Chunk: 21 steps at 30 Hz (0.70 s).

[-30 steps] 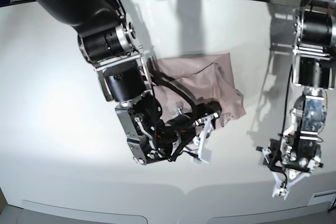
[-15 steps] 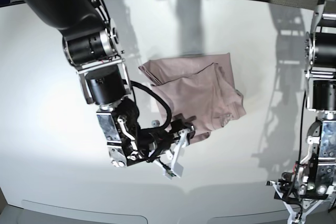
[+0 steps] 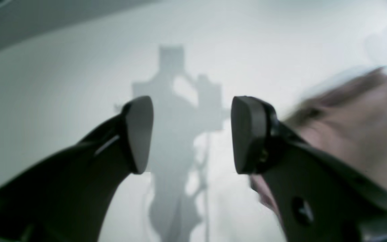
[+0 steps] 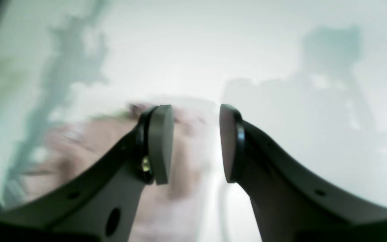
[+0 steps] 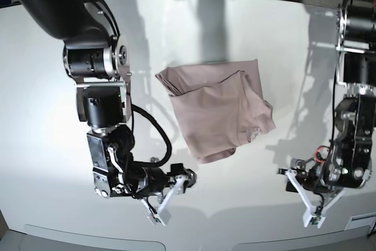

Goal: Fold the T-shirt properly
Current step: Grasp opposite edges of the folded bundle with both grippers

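The mauve-pink T-shirt [image 5: 217, 107] lies folded into a rough rectangle at the table's middle, with nothing touching it. My right gripper [image 5: 163, 208] hangs open near the table's front, left of and below the shirt's lower corner. In the right wrist view its fingers [image 4: 160, 144] stand apart with nothing between them, the right gripper [image 4: 195, 144] looking onto the blurred T-shirt [image 4: 79, 148]. My left gripper [image 5: 312, 216] is open at the front right, well clear of the cloth. In the left wrist view the left gripper [image 3: 193, 134] is empty, with the T-shirt [image 3: 364, 127] behind its right finger.
The white table [image 5: 247, 33] carries only the shirt and the arms' shadows. The right arm's dark links [image 5: 97, 63] rise along the left side. The left arm [image 5: 355, 86] stands at the right edge. The table's front rim [image 5: 194, 245] runs just below both grippers.
My right gripper has drawn back from the shirt's front edge toward the front left, leaving the shirt lying free. The left arm has shifted at the front right.
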Tool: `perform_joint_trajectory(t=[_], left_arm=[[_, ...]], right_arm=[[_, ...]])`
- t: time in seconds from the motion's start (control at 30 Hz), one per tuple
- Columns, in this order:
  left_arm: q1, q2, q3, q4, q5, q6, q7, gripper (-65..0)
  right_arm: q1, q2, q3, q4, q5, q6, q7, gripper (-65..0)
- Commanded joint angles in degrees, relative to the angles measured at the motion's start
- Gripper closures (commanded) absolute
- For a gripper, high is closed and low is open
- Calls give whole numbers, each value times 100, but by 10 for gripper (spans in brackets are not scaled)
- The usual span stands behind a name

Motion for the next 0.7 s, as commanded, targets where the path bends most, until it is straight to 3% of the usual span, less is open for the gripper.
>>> perform_joint_trajectory(t=[0.0, 0.37, 0.53, 0.67], left_arm=[[111, 2, -28, 238, -37, -37, -50, -350], [2474, 835, -28, 2651, -52, -72, -177, -350], [3226, 1307, -28, 2710, -111, -138, -490, -350], [3602, 1338, -28, 2708, -162, -177, -737, -350]], right_arm=[[221, -28, -2, 90, 50, 49, 131, -236], [216, -76, -131, -20, -208, 49, 321, -235], [219, -81, -702, -531, -201, 49, 389, -235], [205, -81, -1241, -717, -203, 49, 636, -235]])
